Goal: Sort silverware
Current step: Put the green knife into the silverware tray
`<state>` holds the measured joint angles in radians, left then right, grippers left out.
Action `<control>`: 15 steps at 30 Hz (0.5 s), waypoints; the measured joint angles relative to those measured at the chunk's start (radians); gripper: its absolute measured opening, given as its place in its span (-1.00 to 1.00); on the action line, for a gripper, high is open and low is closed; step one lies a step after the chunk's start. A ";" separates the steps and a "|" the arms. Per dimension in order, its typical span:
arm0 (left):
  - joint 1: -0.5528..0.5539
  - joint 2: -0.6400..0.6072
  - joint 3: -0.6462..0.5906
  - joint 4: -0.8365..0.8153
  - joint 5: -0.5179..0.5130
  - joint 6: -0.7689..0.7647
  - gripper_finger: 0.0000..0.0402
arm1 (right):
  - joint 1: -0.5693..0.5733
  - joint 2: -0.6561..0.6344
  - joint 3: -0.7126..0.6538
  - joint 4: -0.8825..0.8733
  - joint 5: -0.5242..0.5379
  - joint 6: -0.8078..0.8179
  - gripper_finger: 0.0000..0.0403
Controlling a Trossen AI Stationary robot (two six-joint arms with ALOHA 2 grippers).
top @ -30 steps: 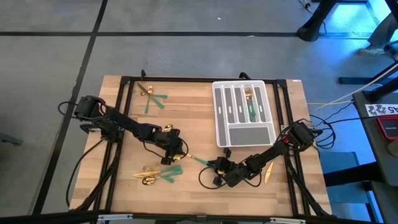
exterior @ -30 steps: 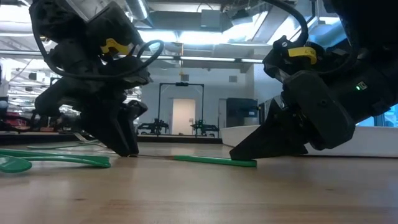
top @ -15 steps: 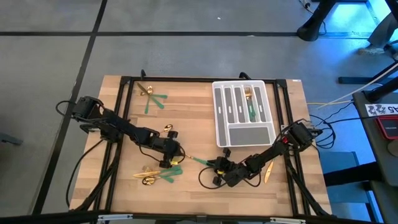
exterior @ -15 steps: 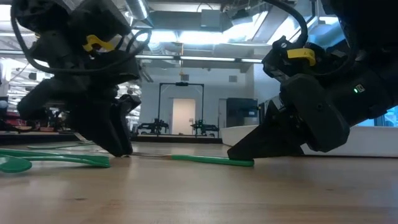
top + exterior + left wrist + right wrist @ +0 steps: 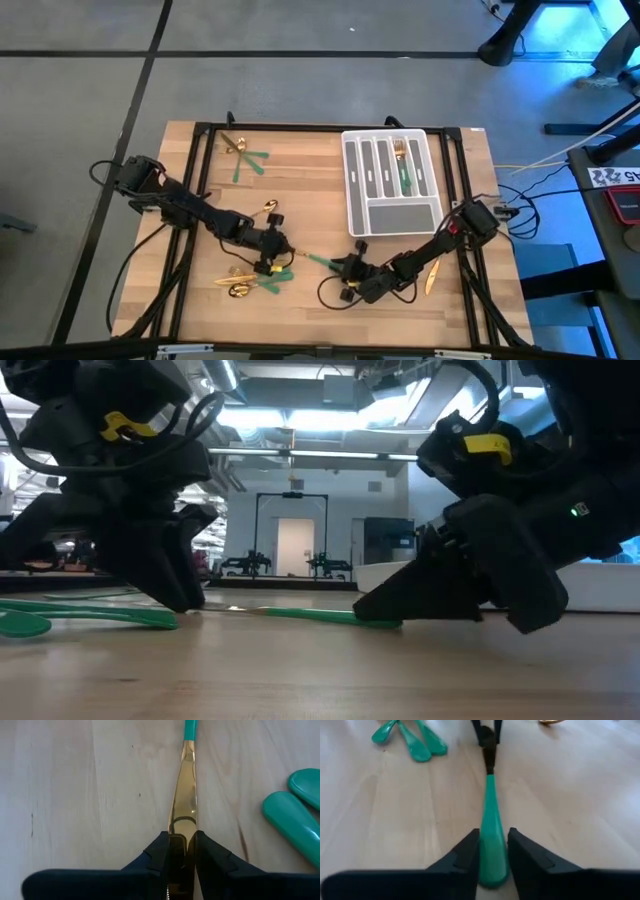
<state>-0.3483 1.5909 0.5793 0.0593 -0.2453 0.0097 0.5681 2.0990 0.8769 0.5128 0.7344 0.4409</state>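
**Operator:** I have 1 piece of silverware (image 5: 312, 259) lying flat on the table (image 5: 320, 170), between both arms. My left gripper (image 5: 181, 851) pinches its gold head; my right gripper (image 5: 493, 851) straddles the green handle end, fingers narrow around it, though I can't tell if they press.

**Observer:** What worries you?

**Operator:** Both arms share 1 slim piece. If my right one lets go unevenly or my left one drags sideways, I think the polished metal could slip or pivot away.

**Observer:** And the surfaces?

**Operator:** The handle is smooth, glossy, tapering plastic; the head is mirror-bright and flat. Near my left gripper lie loose green-handled pieces (image 5: 262, 281) on pale wood grain. Farther off sits the slotted tray (image 5: 385, 212), with 1 fork (image 5: 243, 156) in a slot.
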 joint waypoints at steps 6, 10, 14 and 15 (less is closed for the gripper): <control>-0.029 0.000 0.000 -0.001 -0.045 0.023 -0.71 | -0.029 0.005 0.081 -0.031 -0.070 -0.030 -0.12; -0.055 0.000 0.000 -0.003 -0.083 0.034 -0.69 | -0.078 0.004 0.142 -0.092 -0.181 -0.003 0.02; -0.084 0.000 0.001 0.000 -0.132 0.061 -0.71 | -0.132 0.003 0.194 -0.160 -0.248 0.051 0.07; -0.092 0.000 0.001 0.000 -0.143 0.066 -0.73 | -0.145 0.003 0.205 -0.175 -0.264 0.063 0.07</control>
<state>-0.4404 1.5909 0.5804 0.0597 -0.3880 0.0753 0.4228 2.1020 1.0823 0.3382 0.4703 0.5038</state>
